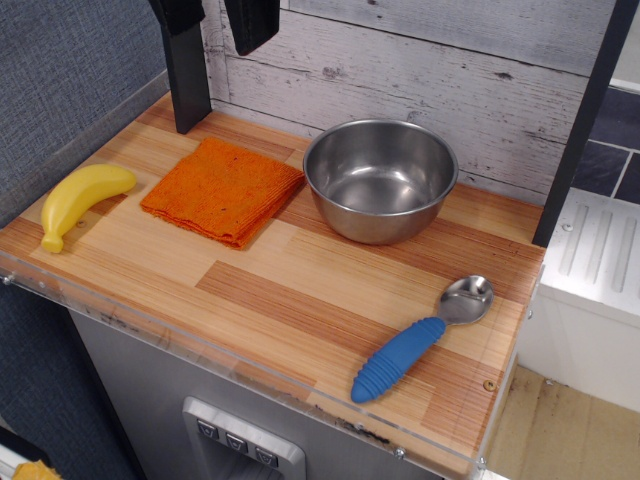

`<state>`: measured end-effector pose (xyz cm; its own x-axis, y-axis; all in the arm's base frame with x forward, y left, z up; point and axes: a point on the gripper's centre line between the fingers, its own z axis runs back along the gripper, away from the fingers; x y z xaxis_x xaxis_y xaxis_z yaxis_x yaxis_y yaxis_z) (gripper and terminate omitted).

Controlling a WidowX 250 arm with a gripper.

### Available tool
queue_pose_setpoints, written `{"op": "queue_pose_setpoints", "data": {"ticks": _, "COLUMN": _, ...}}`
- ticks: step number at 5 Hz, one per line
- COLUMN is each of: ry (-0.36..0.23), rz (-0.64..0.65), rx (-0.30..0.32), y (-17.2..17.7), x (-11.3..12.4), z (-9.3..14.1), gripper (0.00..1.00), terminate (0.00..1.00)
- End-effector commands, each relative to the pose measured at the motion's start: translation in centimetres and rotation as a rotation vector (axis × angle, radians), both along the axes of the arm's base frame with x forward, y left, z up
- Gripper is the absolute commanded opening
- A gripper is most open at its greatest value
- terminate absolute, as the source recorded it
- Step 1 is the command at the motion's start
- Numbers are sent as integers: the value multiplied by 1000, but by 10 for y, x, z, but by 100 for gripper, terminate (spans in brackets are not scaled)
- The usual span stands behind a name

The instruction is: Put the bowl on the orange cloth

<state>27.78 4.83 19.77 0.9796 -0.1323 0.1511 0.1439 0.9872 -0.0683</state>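
Note:
The shiny steel bowl (380, 180) stands upright and empty on the wooden counter, at the back middle. The folded orange cloth (223, 188) lies flat just left of it, with its corner close to the bowl's side. My gripper (214, 20) hangs at the top edge of the view, above the back of the cloth and well clear of the bowl. Its two black fingers (250, 25) stand apart with nothing between them, so it is open and empty. Only the fingertips show.
A yellow banana (80, 200) lies at the left end. A blue-handled metal spoon (415, 345) lies near the front right. A black post (188, 90) stands behind the cloth and another (580, 130) at the right. A plank wall (420, 70) backs the counter (280, 290).

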Motion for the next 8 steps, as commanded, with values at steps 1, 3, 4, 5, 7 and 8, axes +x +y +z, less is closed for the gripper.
{"op": "queue_pose_setpoints", "data": {"ticks": 1, "ry": 0, "rz": 0, "rx": 0, "y": 0, "x": 0, "z": 0, "gripper": 100, "terminate": 0}}
{"op": "queue_pose_setpoints", "data": {"ticks": 3, "ry": -58, "rz": -62, "rx": 36, "y": -35, "x": 39, "z": -42, "gripper": 100, "terminate": 0}}
{"op": "queue_pose_setpoints", "data": {"ticks": 4, "ry": -69, "rz": -93, "rx": 34, "y": -58, "x": 60, "z": -74, "gripper": 100, "terminate": 0}}
{"op": "queue_pose_setpoints", "data": {"ticks": 5, "ry": -67, "rz": -84, "rx": 32, "y": -68, "x": 77, "z": -100, "gripper": 100, "terminate": 0}}
{"op": "queue_pose_setpoints", "data": {"ticks": 7, "ry": -55, "rz": -97, "rx": 14, "y": -93, "x": 95, "z": -131, "gripper": 100, "terminate": 0}}
{"op": "queue_pose_setpoints", "data": {"ticks": 8, "ry": -70, "rz": -114, "rx": 22, "y": -104, "x": 96, "z": -128, "gripper": 100, "terminate": 0}}
